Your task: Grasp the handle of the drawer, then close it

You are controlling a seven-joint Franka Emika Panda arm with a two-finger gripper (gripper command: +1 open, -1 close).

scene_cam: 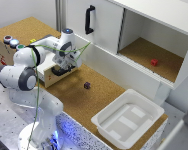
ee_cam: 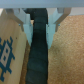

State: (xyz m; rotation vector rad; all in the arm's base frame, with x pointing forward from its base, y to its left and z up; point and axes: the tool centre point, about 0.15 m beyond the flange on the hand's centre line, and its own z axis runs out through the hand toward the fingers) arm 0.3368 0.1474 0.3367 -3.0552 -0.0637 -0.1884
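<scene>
Wrist view shows my claw (ee_cam: pixel 41 25) partly open, fingers (ee_cam: pixel 26 22) straddling a dark strip, nothing gripped. Exterior view puts it at the drawer (scene_cam: pixel 53 75) front on the wooden box (scene_cam: pixel 9 47); handle hidden. I judge I'm approaching; next, centre and pinch.

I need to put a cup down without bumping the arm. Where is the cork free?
Free: the cork between the small dark cube and the white tub, and the cabinet compartment around the red cube. Crowded: by the drawer, where the gripper hangs.
</scene>
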